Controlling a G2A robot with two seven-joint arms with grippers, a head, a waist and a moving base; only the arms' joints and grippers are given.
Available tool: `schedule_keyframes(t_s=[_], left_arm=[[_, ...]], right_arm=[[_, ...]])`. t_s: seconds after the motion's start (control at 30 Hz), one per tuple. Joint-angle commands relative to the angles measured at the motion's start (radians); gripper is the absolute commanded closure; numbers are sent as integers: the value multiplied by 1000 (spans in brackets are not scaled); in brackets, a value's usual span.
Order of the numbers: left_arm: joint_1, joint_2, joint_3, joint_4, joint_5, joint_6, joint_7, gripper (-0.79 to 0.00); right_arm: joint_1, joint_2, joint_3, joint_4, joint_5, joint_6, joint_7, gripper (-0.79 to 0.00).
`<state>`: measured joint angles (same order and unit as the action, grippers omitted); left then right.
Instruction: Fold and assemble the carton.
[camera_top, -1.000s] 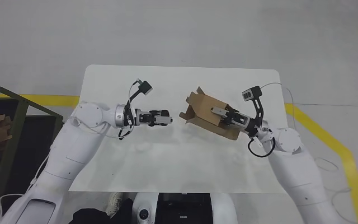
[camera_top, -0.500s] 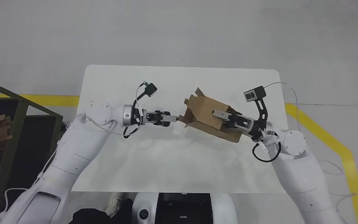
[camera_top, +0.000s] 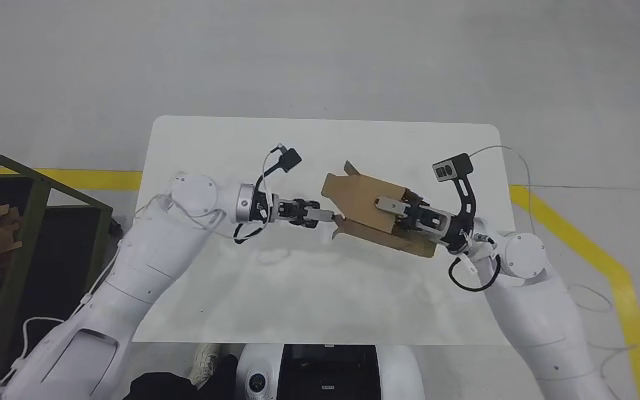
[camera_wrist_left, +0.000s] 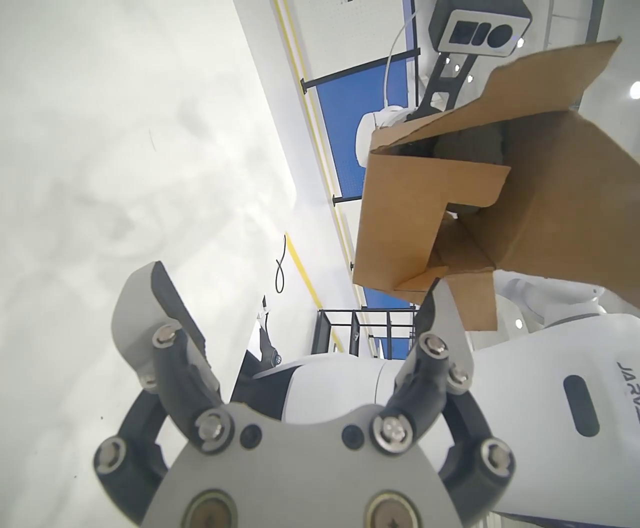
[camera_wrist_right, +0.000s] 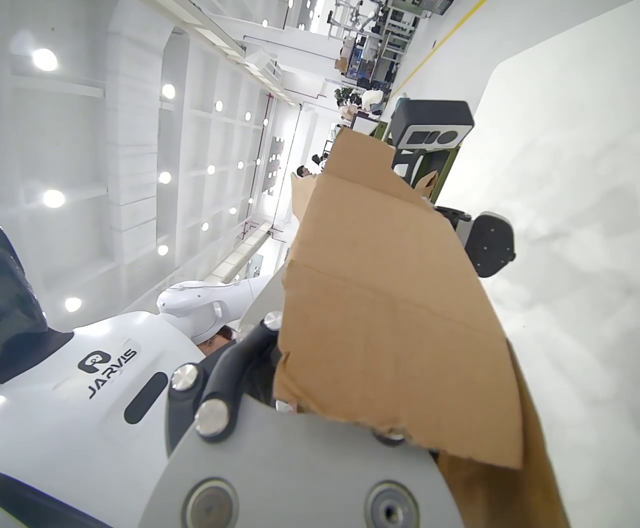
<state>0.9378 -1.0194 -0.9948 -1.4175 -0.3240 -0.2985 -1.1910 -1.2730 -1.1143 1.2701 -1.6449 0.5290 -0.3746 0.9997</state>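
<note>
A brown carton (camera_top: 368, 207) hangs partly unfolded well above the white table (camera_top: 250, 290), right of centre, its open end with loose flaps facing left. My right gripper (camera_top: 393, 206) is shut on the carton's upper wall; in the right wrist view the carton (camera_wrist_right: 390, 325) covers most of that gripper. My left gripper (camera_top: 322, 215) stands open at the carton's open end. In the left wrist view my left gripper (camera_wrist_left: 300, 305) is wide apart, and one of its fingertips (camera_wrist_left: 442, 307) touches a lower flap of the carton (camera_wrist_left: 525, 200).
The table reaches out bare to the left and towards the front. A dark green bin (camera_top: 40, 225) stands on the floor past the table's left edge. Yellow floor tape (camera_top: 560, 230) runs off to the right.
My left gripper has moved right across the table up to the carton's open end. The right arm has tipped the carton flatter and shifted it slightly.
</note>
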Motion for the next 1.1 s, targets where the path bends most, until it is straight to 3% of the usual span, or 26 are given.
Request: schedule_keyframes(t_s=[0.0,0.33,0.73,1.07], left_arm=[[3,2,-9,0,-7,-5,-6,-785],[29,11,-45,-14,-18,-21,-11,-785],[102,36,-148,-42,-34,-41,6,-785],[63,16,-56,-29,3,-1,6,-785]], right_arm=[[0,0,1,3,3,1,2,0],[0,0,-1,15,21,-9,9,0],[-12,2,5,10,38,-12,22,0],[-10,1,-8,-12,45,-13,31,0]])
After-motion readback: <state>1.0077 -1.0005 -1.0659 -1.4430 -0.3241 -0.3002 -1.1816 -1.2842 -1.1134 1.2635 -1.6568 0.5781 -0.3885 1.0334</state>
